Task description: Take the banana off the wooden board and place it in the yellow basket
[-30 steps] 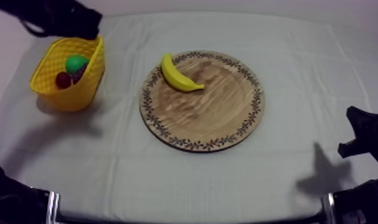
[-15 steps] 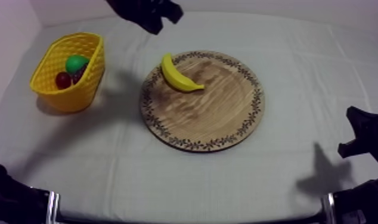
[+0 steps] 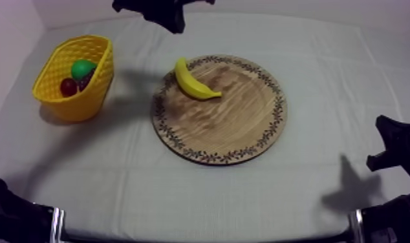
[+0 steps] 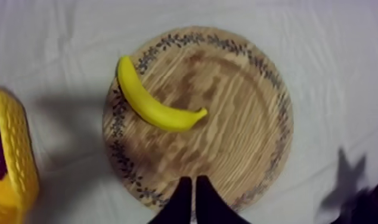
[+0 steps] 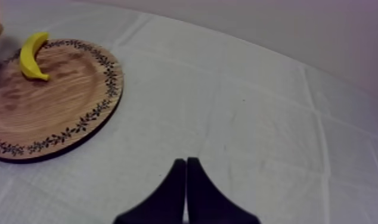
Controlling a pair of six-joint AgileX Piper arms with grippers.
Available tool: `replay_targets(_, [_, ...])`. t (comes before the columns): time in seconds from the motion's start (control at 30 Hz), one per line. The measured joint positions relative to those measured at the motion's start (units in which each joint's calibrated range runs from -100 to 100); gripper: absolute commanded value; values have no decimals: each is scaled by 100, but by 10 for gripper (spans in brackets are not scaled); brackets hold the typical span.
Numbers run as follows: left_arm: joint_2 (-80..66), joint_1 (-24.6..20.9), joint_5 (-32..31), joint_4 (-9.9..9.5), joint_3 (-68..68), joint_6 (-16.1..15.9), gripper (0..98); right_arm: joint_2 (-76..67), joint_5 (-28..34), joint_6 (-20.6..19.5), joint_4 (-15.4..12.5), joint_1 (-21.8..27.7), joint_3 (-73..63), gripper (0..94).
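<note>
Yellow basket (image 3: 85,103) (image 4: 15,173): we see it standing on the cloth at the table's left, well apart from the board.
Basket contents: a green fruit (image 3: 83,68) and a small red fruit (image 3: 68,86) lie inside. Something dark purple sits between them, and we cannot make out what it is.
Left gripper (image 3: 176,26) (image 4: 194,182): in the top view it hangs high over the far edge of the table, just beyond the board's far-left rim. In the left wrist view we find its two black fingers pressed together into a narrow wedge, with no gap and nothing between them. It looks down on the board from above and touches nothing.
Banana (image 3: 193,81) (image 4: 155,107) (image 5: 31,56): it lies flat on the left part of the board. One end rests over the patterned rim and the other points toward the board's middle. It is clear of both grippers.
Wooden board (image 3: 227,123) (image 4: 239,131) (image 5: 42,113): round, with a leafy rim, it lies flat on the cloth at the table's middle.
Right gripper (image 5: 185,164): we see it low at the table's right side, above bare cloth and well apart from the board. Its fingers lie closed against each other, gripping nothing.
</note>
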Motion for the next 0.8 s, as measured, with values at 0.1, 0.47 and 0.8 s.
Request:
replay_targets(0.1, [20, -21, -86, 70, -68, 544, 1, 0, 0, 0, 0, 0, 0, 3])
replay_targets(0.47, [74, -33, 289, 325, -200, 2568, 54, 0, 0, -5, 0, 0, 0, 3])
replay_targets(0.8, [88, -42, 437, 325, -204, 3315, 383, 0, 0, 0, 0, 0, 0, 3])
